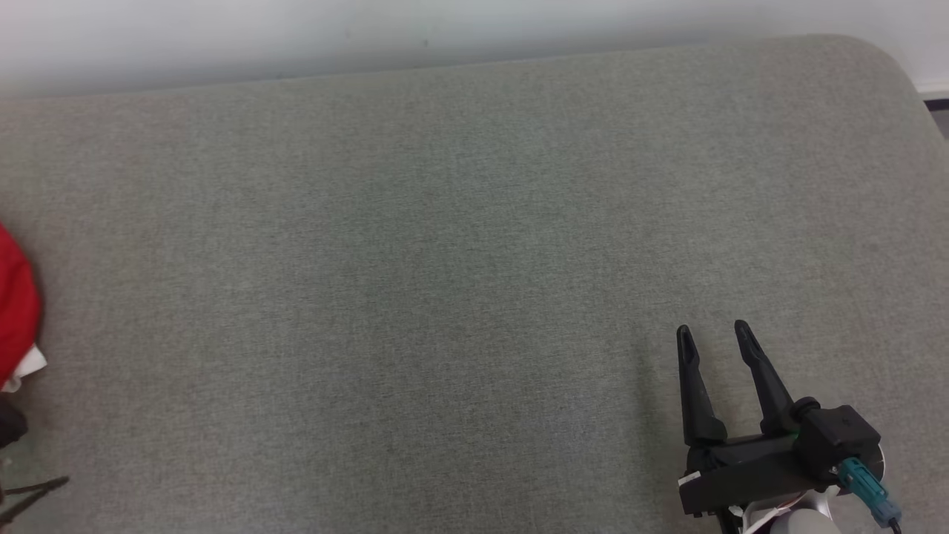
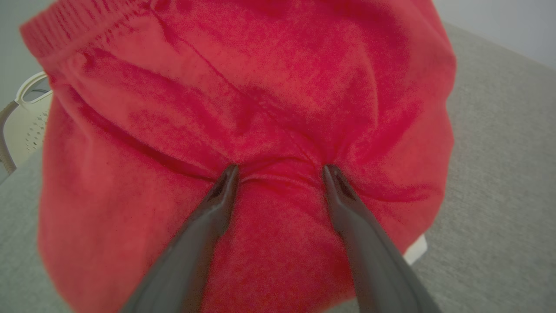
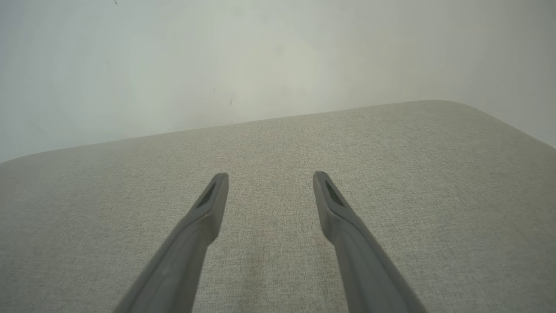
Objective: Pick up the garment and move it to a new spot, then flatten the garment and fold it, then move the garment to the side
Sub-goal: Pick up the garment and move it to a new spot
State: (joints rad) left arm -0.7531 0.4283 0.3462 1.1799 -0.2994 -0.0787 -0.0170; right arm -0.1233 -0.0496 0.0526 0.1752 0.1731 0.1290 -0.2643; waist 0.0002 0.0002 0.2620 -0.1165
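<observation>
While the left gripper (image 2: 280, 169) is standing with its jaws spread wide, both tips are pressing into the red garment (image 2: 260, 108), and a small ridge of cloth is bunching between them, not yet pinched. In the head view the garment is lying in a heap at the far left edge of the grey padded surface (image 1: 474, 259), with a white cloth (image 1: 28, 365) peeking out beneath it. The right gripper (image 1: 712, 328) is hovering open and empty over bare padding at the lower right, well apart from the cloth. Judging by its fuzzy knit and ribbed hem (image 2: 74, 24), the garment is looking soft, light and limp, so it is likely going to sag and trail when lifted. Closing on the bunched ridge is looking like the surest hold; the thicker hem is offering a firmer edge for spreading it flat later
</observation>
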